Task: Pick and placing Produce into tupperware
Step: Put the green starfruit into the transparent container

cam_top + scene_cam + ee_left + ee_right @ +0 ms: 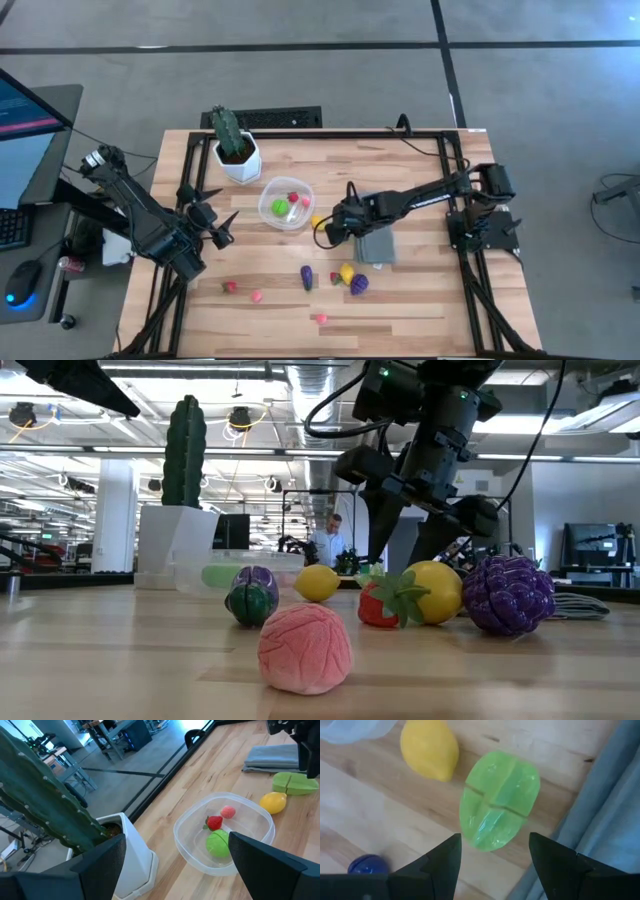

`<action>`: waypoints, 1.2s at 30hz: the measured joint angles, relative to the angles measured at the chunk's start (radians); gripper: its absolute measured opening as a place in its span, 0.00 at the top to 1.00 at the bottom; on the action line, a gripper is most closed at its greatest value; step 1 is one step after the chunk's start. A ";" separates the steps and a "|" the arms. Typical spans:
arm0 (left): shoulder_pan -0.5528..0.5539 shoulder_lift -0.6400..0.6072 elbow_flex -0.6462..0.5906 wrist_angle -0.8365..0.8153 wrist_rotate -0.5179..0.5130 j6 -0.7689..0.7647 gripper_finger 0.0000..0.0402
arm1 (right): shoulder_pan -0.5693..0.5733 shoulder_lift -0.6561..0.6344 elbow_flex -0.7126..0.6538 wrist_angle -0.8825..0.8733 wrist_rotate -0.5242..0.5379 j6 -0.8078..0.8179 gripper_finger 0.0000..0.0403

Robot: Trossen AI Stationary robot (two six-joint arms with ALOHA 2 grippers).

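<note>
The right end effector point(492, 865) hovers, fingers apart, over a green piece point(499, 813) beside the tupperware point(227, 837) – apparently lining up a grasp (left end effector point(218, 226) waits open).

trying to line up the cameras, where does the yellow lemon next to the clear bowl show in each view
High view: lemon just right of the clear bowl, left of the right hand.
Low view: lemon near centre, right of the purple piece.
Left wrist view: lemon beside the bowl rim.
Right wrist view: lemon next to the green piece.
Shared landmark: the bowl.
</note>
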State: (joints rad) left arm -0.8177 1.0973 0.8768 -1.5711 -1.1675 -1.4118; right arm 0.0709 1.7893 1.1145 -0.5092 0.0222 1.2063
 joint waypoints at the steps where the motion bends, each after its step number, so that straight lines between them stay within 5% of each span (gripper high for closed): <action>1: 0.000 0.000 0.000 0.000 0.000 0.000 0.15 | -0.001 0.000 0.000 0.002 -0.006 -0.002 0.36; 36: 0.000 0.000 -0.001 0.000 0.008 -0.015 0.15 | -0.100 -0.002 0.000 0.023 -0.157 -0.088 0.36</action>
State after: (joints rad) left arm -0.8177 1.0973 0.8761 -1.5711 -1.1591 -1.4265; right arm -0.0288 1.7874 1.1148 -0.4858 -0.1348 1.1186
